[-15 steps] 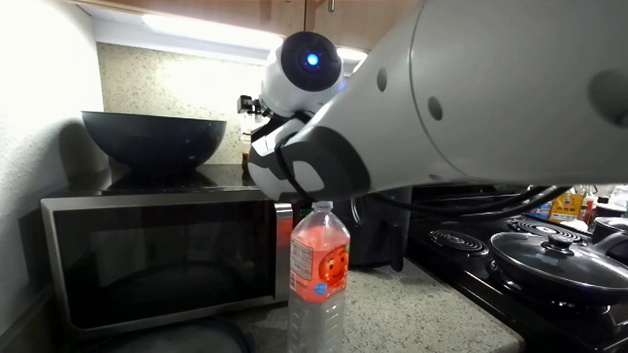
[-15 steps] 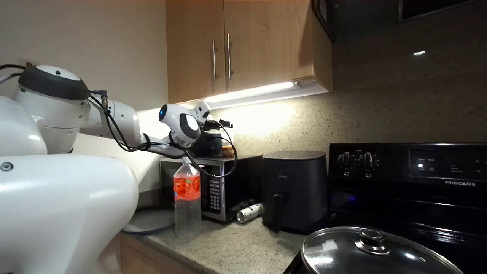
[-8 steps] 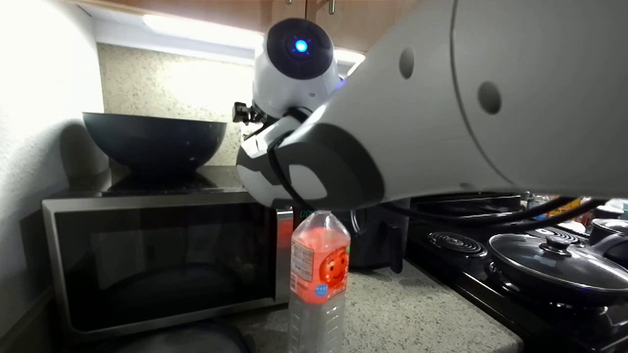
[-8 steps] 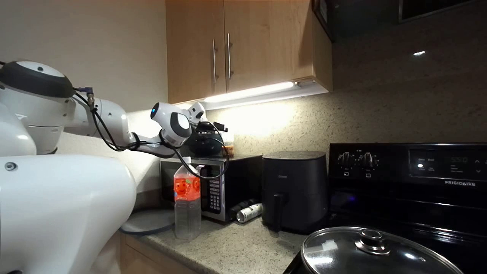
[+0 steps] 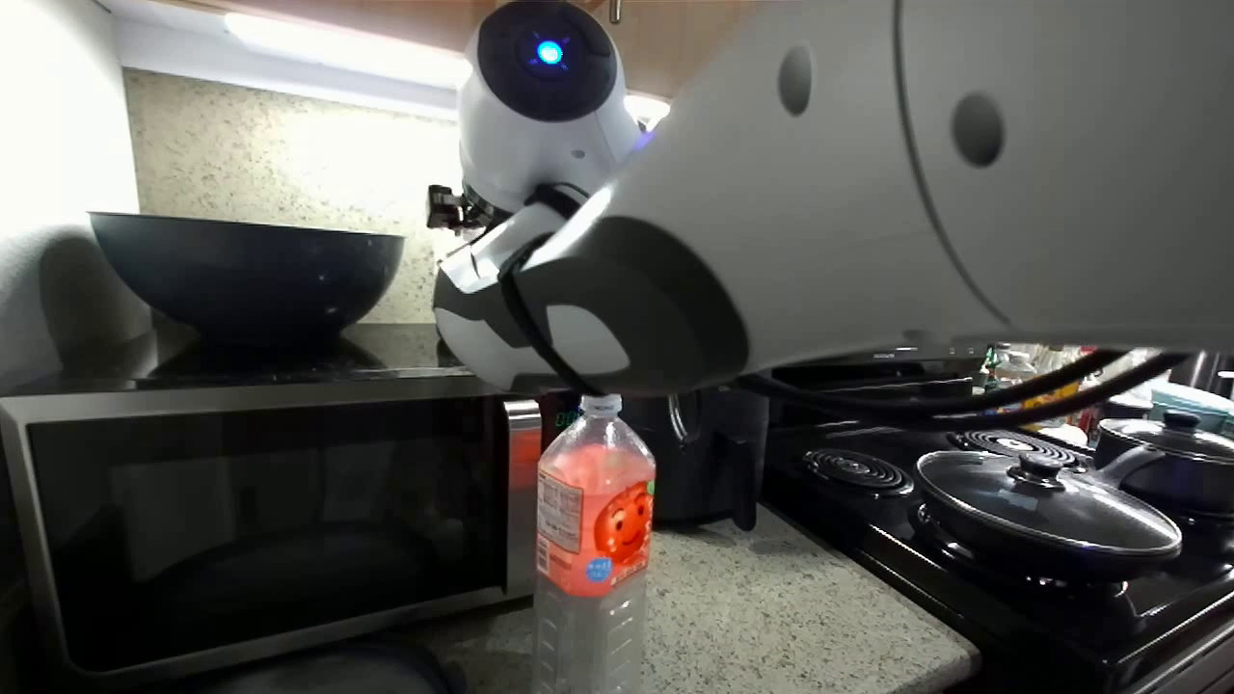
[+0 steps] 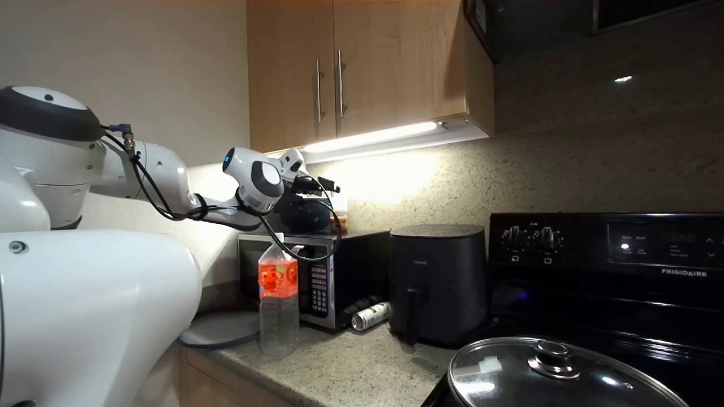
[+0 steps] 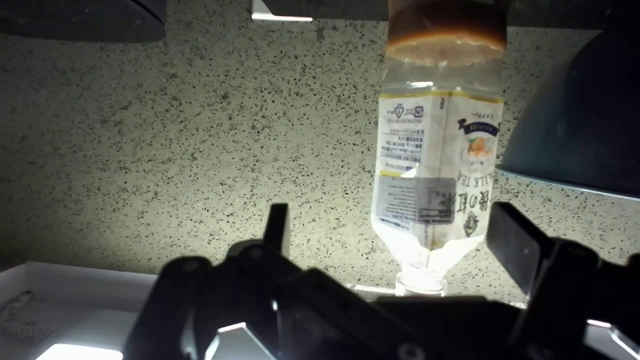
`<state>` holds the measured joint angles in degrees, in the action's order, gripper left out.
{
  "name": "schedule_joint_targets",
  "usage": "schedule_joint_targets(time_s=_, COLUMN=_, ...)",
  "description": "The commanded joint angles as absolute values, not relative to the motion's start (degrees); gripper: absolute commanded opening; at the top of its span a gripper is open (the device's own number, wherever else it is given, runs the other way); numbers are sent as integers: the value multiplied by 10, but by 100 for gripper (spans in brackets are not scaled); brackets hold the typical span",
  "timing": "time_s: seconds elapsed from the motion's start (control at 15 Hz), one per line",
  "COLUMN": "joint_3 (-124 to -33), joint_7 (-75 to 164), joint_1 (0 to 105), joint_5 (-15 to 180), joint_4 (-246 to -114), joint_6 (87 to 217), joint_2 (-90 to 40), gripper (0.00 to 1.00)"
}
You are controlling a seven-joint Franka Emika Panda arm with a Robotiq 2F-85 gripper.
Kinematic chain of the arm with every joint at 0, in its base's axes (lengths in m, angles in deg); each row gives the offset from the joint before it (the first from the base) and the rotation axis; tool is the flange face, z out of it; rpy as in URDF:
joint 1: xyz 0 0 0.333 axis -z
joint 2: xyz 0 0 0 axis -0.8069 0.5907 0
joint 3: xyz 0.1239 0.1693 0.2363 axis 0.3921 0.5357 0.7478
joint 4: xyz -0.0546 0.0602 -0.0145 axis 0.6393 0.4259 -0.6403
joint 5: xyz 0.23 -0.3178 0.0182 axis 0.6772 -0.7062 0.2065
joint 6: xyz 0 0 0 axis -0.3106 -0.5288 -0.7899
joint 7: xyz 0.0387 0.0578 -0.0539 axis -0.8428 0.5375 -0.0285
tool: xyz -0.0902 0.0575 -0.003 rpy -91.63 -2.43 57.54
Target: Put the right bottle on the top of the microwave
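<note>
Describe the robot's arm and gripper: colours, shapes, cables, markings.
The arm is smooth, rounded and white, with dark grey panels at the joints and a blue light on a round black cap. Black cables run along it; a purplish connector shows beside them. The gripper is black, with two fingers ending in flat pads. No lettering is legible on either.

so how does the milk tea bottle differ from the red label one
Label: the red-label bottle wears red with cartoon faces; the milk tea bottle has a whitish label with yellow edging.
Contents: the milk tea bottle holds brownish liquid low down; the red-label bottle looks colorless below its label.
Place: the red-label bottle stands on the counter, the milk tea bottle on top of the microwave.
Both are clear and upright.
</note>
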<state>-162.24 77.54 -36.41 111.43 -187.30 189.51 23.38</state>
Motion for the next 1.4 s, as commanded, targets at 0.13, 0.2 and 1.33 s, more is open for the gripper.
schedule_joint_targets(time_s=0.13, joint_3=-1708, joint_7=819, joint_1=-385, joint_5=1086, joint_4=-1909, joint_6=1891, joint_2=305, gripper=100)
schedule_joint_targets(time_s=0.2, joint_3=-1726, joint_7=819, joint_1=-385, joint_5=1081, joint_4=-1913, joint_6=1887, joint_2=317, gripper=100)
schedule_joint_targets(time_s=1.33, joint_3=-1740, joint_7=795, joint_1=-340, joint_5=1076, joint_4=-1866, joint_6=1885, joint_2=291, gripper=100)
